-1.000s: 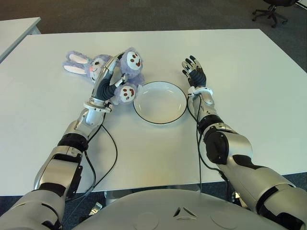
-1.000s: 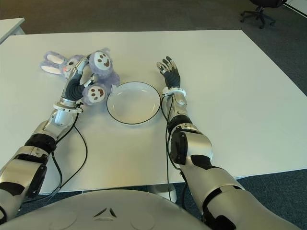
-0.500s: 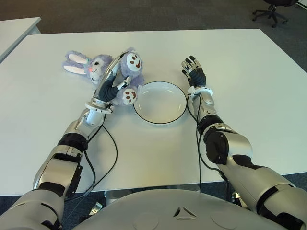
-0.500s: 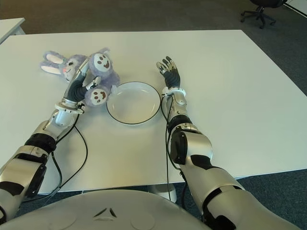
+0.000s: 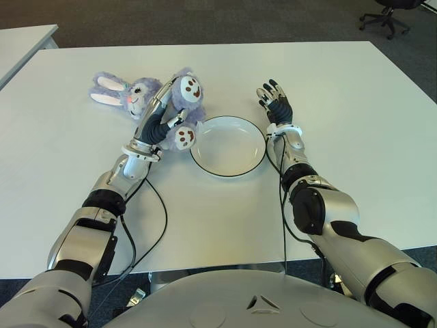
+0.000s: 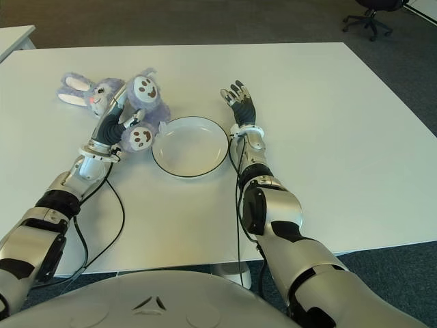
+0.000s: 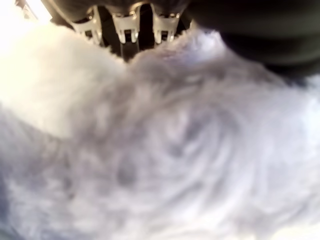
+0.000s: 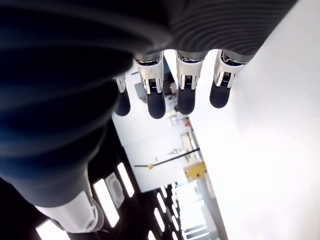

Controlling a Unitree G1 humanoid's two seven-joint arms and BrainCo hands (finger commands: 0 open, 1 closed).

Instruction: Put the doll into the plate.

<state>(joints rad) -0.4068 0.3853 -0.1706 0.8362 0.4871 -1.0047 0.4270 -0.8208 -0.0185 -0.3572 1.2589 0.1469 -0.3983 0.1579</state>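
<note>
A purple plush bunny doll point(image 5: 187, 96) with white ears and brown-faced feet lies on the white table, left of the plate. My left hand point(image 5: 160, 116) reaches over its body, fingers nearly straight, the thumb between the two feet. In the left wrist view the doll's fur point(image 7: 165, 150) fills the picture right under the fingers point(image 7: 125, 27). The white plate point(image 5: 227, 147) with a dark rim sits at the middle, holding nothing; the doll's lower foot point(image 5: 183, 136) is just left of its rim. My right hand point(image 5: 275, 102) shows right of the plate, fingers spread.
The white table point(image 5: 341, 89) stretches wide on the right and in front. A black cable point(image 5: 161, 212) loops beside my left forearm. Another table's corner point(image 5: 20, 41) is at the far left, an office chair point(image 5: 389, 14) at the far right.
The doll's feet have stayed nearly in place as my left hand's fingers opened slightly. The right hand has stayed in place.
</note>
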